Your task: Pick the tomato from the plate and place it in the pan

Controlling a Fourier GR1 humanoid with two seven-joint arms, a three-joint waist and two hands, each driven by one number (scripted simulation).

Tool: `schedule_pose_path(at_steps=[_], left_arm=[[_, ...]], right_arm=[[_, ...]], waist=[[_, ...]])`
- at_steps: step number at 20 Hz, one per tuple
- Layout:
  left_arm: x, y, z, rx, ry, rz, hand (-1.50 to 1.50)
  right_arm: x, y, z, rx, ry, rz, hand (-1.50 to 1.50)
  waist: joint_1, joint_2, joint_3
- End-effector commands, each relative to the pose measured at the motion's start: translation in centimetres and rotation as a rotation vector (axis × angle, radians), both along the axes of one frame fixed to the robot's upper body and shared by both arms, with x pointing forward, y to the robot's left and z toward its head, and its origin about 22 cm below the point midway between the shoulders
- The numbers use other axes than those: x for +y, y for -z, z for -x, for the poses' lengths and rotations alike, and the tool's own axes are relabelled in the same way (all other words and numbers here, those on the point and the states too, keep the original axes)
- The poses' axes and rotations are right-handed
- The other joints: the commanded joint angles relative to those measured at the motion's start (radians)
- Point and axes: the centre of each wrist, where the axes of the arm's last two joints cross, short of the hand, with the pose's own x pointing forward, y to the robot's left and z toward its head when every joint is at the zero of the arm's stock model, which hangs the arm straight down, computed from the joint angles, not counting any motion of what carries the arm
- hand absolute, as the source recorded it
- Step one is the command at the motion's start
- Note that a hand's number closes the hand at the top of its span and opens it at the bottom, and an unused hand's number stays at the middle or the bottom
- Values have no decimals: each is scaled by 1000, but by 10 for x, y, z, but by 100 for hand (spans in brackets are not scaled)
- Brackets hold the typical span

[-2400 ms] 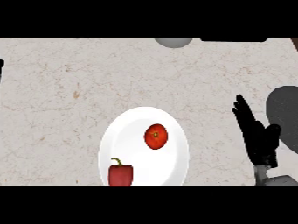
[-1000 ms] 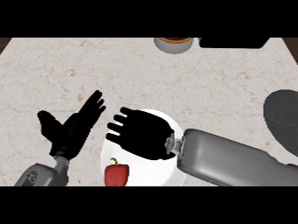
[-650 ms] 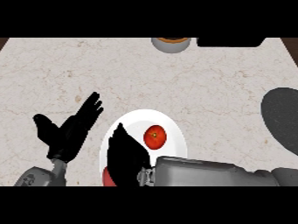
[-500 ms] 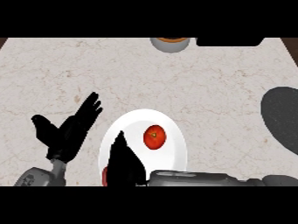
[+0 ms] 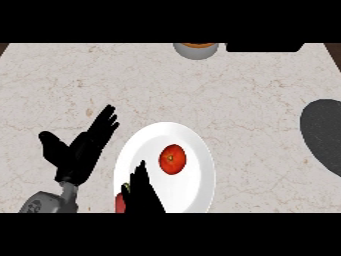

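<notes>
A red tomato (image 5: 173, 159) lies near the middle of a white plate (image 5: 190, 142) at the counter's front. My right hand (image 5: 142, 192) comes up from the lower edge over the plate's left part, fingers straight and pointing away, just left of and below the tomato, holding nothing. It hides most of a red pepper (image 5: 119, 202) at the plate's front left. My left hand (image 5: 81, 148) rests open on the counter left of the plate, fingers spread up and to the right. The dark pan (image 5: 335, 137) sits at the right edge.
A small grey bowl (image 5: 196, 49) with something orange inside stands at the counter's far edge. A black object (image 5: 264, 47) lies to its right along the back. Bare marble counter (image 5: 202, 90) stretches between the plate and the pan.
My right hand and forearm covered the plate and tomato earlier; they have drawn back toward the lower edge, uncovering the tomato. The left hand has stayed almost still.
</notes>
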Motion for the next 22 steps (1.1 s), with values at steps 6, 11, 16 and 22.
schedule_pose_path(at_steps=[6,11,16,22], left_arm=[[2,-2,5,-1,12,-6,0],[9,-7,2,-8,1,4,0],[0,-3,5,-14,5,-10,0],[3,0,20,-15,0,1,0]], right_arm=[[-12,8,-32,-180,8,62,-150],[-9,19,-19,-139,-1,50,-150],[2,22,-48,-152,12,56,-150],[-43,34,-63,-121,-32,-1,150]], waist=[[7,4,-1],[3,3,-1],[7,4,-1],[6,3,-1]])
